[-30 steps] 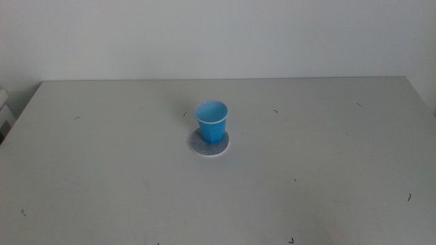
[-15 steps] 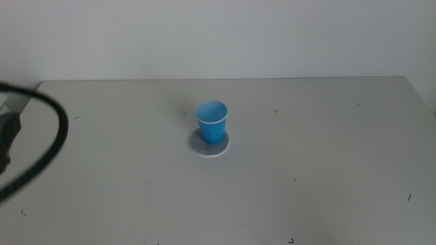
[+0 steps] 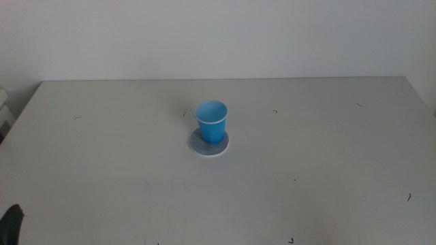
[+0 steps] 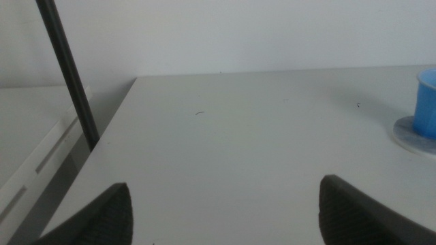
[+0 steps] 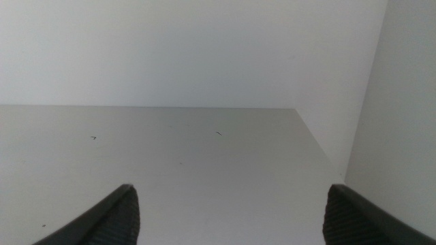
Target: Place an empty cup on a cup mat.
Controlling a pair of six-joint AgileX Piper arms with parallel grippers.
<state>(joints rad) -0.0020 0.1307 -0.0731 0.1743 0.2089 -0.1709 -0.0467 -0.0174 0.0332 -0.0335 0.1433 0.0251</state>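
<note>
Middle view is showing the cup standing upright on the cup mat, roughly midway between the tabletop's left and right edges and somewhat nearer its far edge. The cup is sitting a little toward the far side of the disc, so the mat's near rim is showing bare.

The left gripper is hanging over the tabletop's left side with its jaws spread wide and nothing between them; the cup and mat are showing at the margin of its wrist view. The right gripper is waiting near the right edge, likewise wide open and empty.

The cup is looking light and thin-walled, likely to crush or tip. If it needs shifting, a gentle pinch across the upper wall below the rim is seeming safest.
</note>
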